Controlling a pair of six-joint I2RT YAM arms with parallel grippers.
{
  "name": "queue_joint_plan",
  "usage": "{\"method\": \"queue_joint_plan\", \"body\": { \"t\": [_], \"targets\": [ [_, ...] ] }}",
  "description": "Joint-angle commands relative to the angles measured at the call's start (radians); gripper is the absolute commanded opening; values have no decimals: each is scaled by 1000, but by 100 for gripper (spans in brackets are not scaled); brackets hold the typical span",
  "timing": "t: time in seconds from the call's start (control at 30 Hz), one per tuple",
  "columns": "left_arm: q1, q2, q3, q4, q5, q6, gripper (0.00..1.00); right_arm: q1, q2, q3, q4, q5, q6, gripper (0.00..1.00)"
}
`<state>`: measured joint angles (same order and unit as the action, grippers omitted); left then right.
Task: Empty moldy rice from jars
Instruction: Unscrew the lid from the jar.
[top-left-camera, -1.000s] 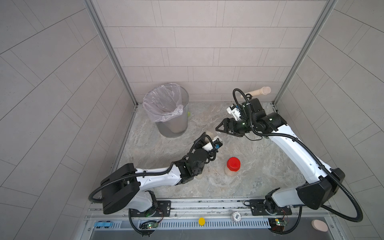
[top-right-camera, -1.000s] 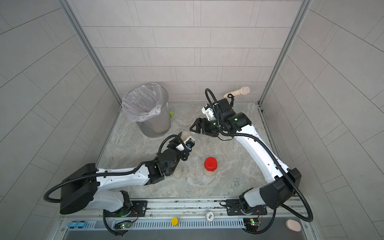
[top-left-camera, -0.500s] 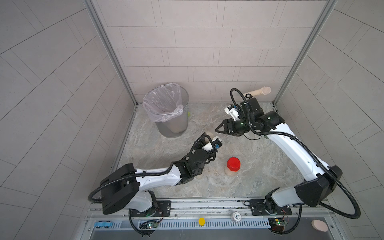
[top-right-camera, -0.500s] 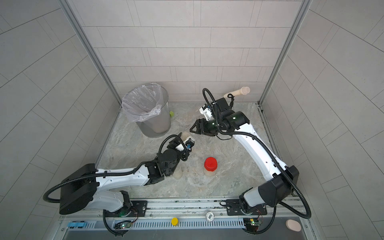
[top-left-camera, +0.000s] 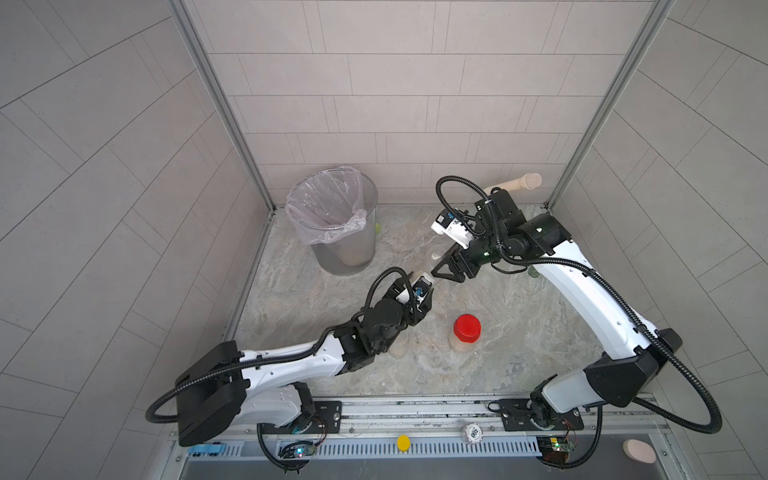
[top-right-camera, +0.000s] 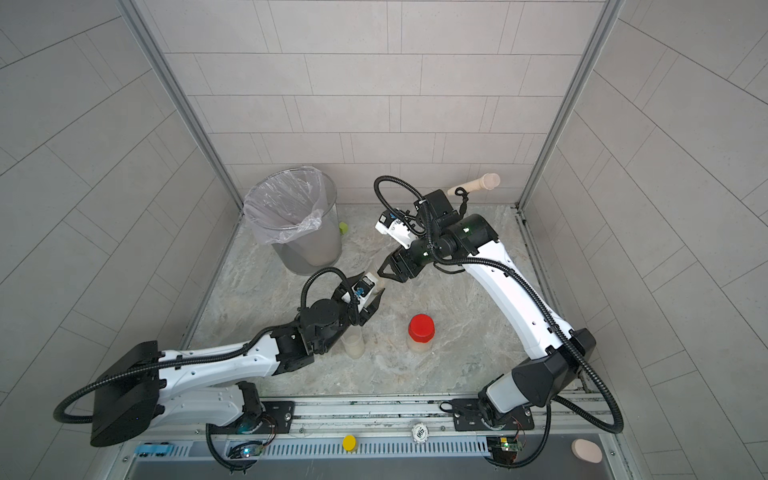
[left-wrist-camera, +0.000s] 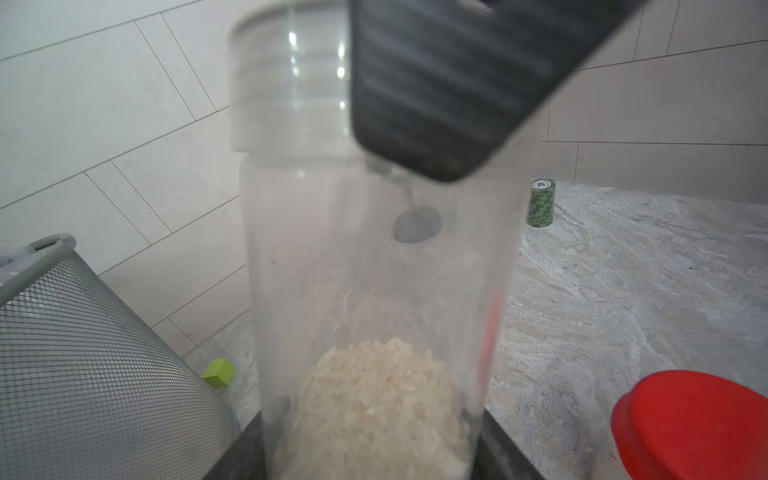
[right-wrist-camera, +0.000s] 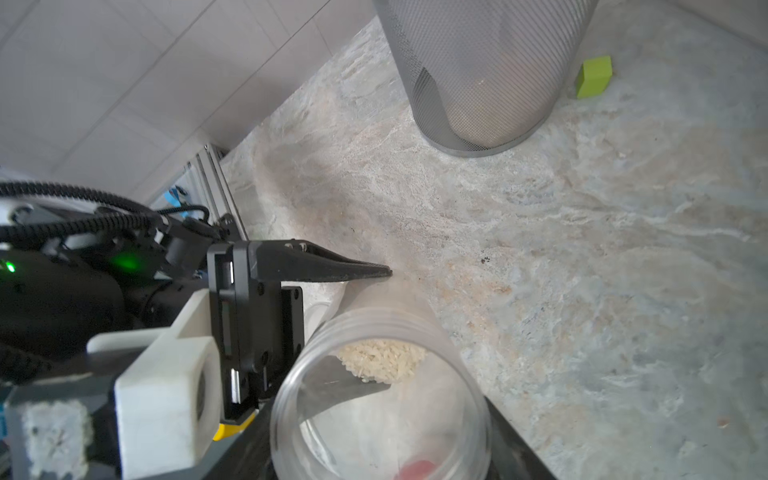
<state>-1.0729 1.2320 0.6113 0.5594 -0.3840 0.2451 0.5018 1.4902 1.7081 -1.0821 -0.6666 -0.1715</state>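
- Pinching the clear jar (left-wrist-camera: 374, 249) in my left pincer (top-right-camera: 376, 296), tilted, moldy rice (left-wrist-camera: 374, 395) inside, lid (left-wrist-camera: 291, 83) on.
- My right pincer (top-left-camera: 436, 272) is clamped on that lid, I judge; unscrewing is the step.
- Red-lidded jar (top-left-camera: 466, 332) and another clear jar (top-left-camera: 399, 347) stand on the surface with rice in them; none looks emptied.
- Lined mesh bin (top-left-camera: 353, 249) stands near, toward the back corner.
- Marbled stone surface (top-left-camera: 519, 332), pale tiled walls (top-left-camera: 415, 104) all round.
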Motion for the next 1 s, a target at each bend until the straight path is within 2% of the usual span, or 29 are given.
{"method": "queue_joint_plan", "body": {
  "t": [0.0,0.13,0.23,0.5,0.6,0.67,0.7,0.8,0.9,0.97],
  "targets": [
    [2,-26,2,68,73,-33,30,35,2,-43,-75,1,-290,32],
    [4,-46,-3,65,68,-30,30,36,13,-47,-60,14,-339,38],
    [4,-63,-13,70,55,-17,30,34,18,-31,-62,9,-359,46],
    [18,-89,-43,80,22,-15,29,-6,-27,-57,-20,-15,-322,76],
    [21,-92,-56,90,1,-8,27,-41,-86,-95,35,-22,-249,88],
    [25,-90,-63,104,-26,9,27,-67,-143,-149,89,-71,-200,93],
    [25,-85,-65,109,-33,21,28,-72,-175,-180,120,-94,-178,98],
    [25,-54,-50,112,-81,76,27,-78,-258,-252,229,-95,0,99],
    [25,-14,-32,137,-132,135,27,-92,-287,-223,310,-15,349,99],
    [25,11,-25,161,-162,170,27,-94,-267,-165,303,85,614,99]
  ]
}}
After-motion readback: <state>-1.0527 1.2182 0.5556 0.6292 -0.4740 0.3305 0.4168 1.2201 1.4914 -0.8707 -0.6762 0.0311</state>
